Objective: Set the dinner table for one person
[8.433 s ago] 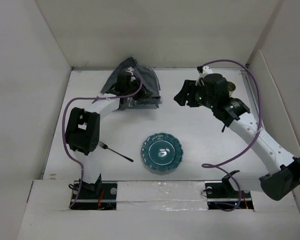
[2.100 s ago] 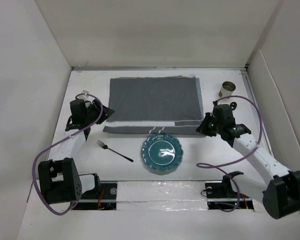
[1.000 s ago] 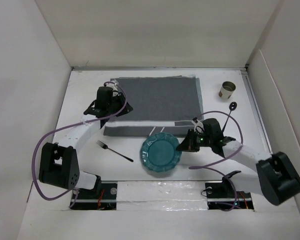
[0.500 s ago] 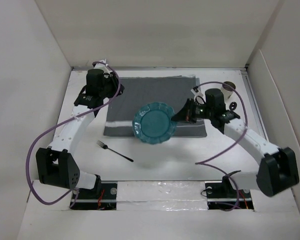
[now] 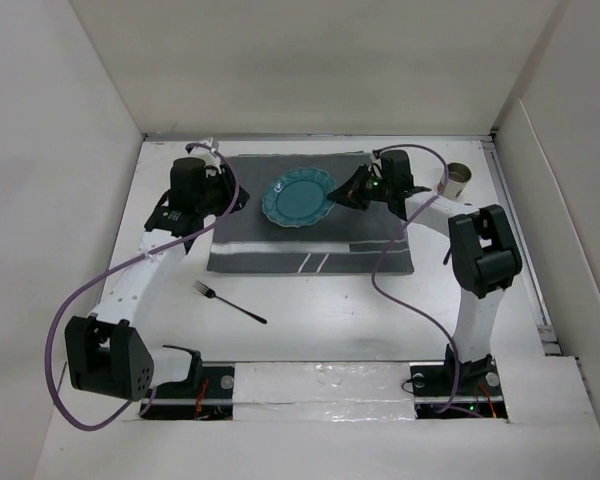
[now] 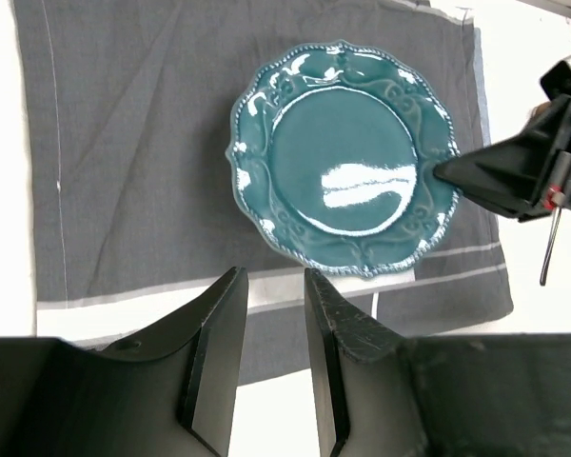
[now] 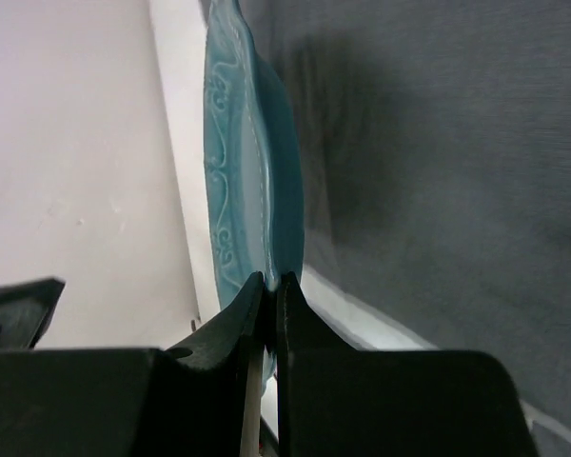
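One plate (image 5: pixel 299 196), one fork (image 5: pixel 229 303), one cup (image 5: pixel 454 180)

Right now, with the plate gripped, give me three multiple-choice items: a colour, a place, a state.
1. What colour is the scalloped glazed plate? A. red B. teal C. white
2. Where does the slim metal fork lie? A. on the matte white dinner table, nearer the arms than the dark grey striped cloth placemat B. on that placemat C. on the plate
3. How is the right gripper? A. open, empty B. shut on the plate's rim C. shut on the fork
Answers: B, its glaze shows teal in every view; A, bare white surface lies under the fork; B, the right wrist view shows it pinching the rim.
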Controlling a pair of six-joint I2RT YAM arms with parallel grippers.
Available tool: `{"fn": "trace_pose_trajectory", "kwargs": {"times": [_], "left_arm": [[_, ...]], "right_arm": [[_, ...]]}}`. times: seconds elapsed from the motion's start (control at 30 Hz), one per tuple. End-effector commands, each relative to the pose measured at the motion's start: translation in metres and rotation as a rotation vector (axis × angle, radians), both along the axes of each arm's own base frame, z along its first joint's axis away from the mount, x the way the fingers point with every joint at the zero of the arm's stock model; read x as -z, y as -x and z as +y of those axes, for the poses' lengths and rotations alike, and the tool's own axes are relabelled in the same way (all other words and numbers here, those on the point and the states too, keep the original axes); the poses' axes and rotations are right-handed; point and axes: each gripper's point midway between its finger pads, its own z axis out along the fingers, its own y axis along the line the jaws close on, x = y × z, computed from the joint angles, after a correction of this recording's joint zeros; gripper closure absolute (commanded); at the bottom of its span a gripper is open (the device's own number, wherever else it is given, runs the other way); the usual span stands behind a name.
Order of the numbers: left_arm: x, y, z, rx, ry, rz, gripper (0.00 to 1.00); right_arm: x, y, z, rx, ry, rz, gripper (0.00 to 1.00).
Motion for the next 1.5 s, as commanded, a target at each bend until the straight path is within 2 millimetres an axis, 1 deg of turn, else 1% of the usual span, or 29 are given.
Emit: {"fn": "trace_pose_trajectory", "kwargs": {"times": [0.0,0.03,0.07,0.13,0.17,0.2,0.27,0.3,0.4,0.47,0.53,0.6,0.67,0.73,0.77,0.8,0.83,0.87,0.9,1.0,1.03,1.07,1.13,1.17,1.2,1.23,1.27,1.37,1.47], "left_arm": [[-0.009,0.007,-0.001,0.015,0.011,-0.04,0.72],[-0.007,0.007,0.0,0.014,0.007,-0.037,0.72],[-0.006,0.008,-0.001,0.015,0.007,-0.034,0.72],[-0.001,0.009,-0.002,0.02,0.009,-0.024,0.72],[0.0,0.009,-0.002,0.022,0.011,-0.022,0.72],[0.001,0.009,-0.003,0.026,0.016,-0.018,0.72],[0.002,0.009,-0.004,0.028,0.022,-0.015,0.72],[0.001,0.009,-0.005,0.031,0.024,-0.018,0.72],[0.001,0.01,-0.008,0.043,0.042,-0.016,0.72],[0.0,0.011,-0.011,0.052,0.059,-0.013,0.72],[-0.002,0.013,-0.014,0.063,0.077,-0.013,0.72],[-0.01,0.014,-0.015,0.068,0.085,-0.029,0.73],[-0.013,0.014,-0.016,0.071,0.088,-0.035,0.73],[-0.021,0.015,-0.017,0.085,0.092,-0.051,0.74],[-0.021,0.015,-0.018,0.089,0.093,-0.049,0.75],[-0.022,0.016,-0.02,0.103,0.098,-0.051,0.87],[-0.024,0.017,-0.021,0.111,0.099,-0.055,0.99],[-0.022,0.018,-0.022,0.12,0.093,-0.047,1.0],[-0.024,0.019,-0.026,0.134,0.083,-0.053,1.0],[-0.022,0.024,-0.031,0.152,0.04,-0.049,1.0],[-0.022,0.028,-0.029,0.154,0.029,-0.049,1.0],[-0.022,0.028,-0.029,0.154,0.029,-0.049,1.0],[-0.02,0.032,-0.028,0.16,0.02,-0.047,0.99],[-0.018,0.036,-0.027,0.17,0.012,-0.05,0.94],[-0.016,0.038,-0.027,0.177,0.007,-0.048,0.84],[-0.014,0.041,-0.027,0.182,0.004,-0.044,0.79],[-0.009,0.044,-0.026,0.188,-0.001,-0.037,0.73],[0.0,0.053,-0.025,0.195,-0.003,-0.013,0.66],[0.006,0.058,-0.024,0.198,-0.001,-0.001,0.65]], "right_arm": [[-0.073,-0.014,0.019,-0.038,-0.131,-0.194,1.0],[-0.064,-0.014,0.017,-0.025,-0.113,-0.179,1.0],[-0.044,-0.012,0.012,0.002,-0.085,-0.136,1.0],[-0.026,-0.008,0.009,0.012,-0.064,-0.097,1.0],[-0.006,-0.003,0.009,0.004,-0.047,-0.038,0.97],[0.004,0.002,0.013,-0.024,-0.023,-0.029,0.81],[0.027,0.01,0.012,-0.037,0.043,0.042,0.64],[0.031,0.011,0.009,-0.044,0.076,0.035,0.54],[0.023,0.015,0.004,-0.026,0.089,0.01,0.41],[0.019,0.012,-0.009,-0.002,0.107,0.019,0.38],[0.0,0.008,-0.015,-0.007,0.169,-0.036,0.34],[0.005,0.01,-0.039,0.021,0.313,-0.027,0.33],[-0.007,0.004,-0.069,0.093,0.413,-0.034,0.33],[-0.018,0.0,-0.093,0.131,0.475,-0.061,0.4],[-0.025,-0.008,-0.107,0.165,0.501,-0.089,0.49],[-0.031,-0.018,-0.131,0.23,0.516,-0.093,0.86],[-0.036,-0.022,-0.147,0.273,0.532,-0.087,1.0],[-0.045,-0.03,-0.167,0.338,0.553,-0.098,1.0],[-0.059,-0.042,-0.199,0.424,0.557,-0.108,1.0],[-0.077,-0.056,-0.267,0.647,0.63,-0.08,1.0],[-0.076,-0.056,-0.321,0.791,0.681,-0.03,1.0],[-0.081,-0.058,-0.322,0.797,0.678,-0.04,1.0],[-0.077,-0.055,-0.362,0.895,0.714,0.007,0.99],[-0.064,-0.057,-0.373,0.912,0.724,0.045,0.8],[-0.065,-0.056,-0.383,0.933,0.735,0.073,0.71],[-0.06,-0.055,-0.394,0.963,0.762,0.103,0.63],[-0.046,-0.056,-0.404,0.97,0.777,0.145,0.54],[-0.041,-0.06,-0.416,0.977,0.819,0.185,0.5],[-0.031,-0.069,-0.423,0.953,0.844,0.203,0.5]]}}
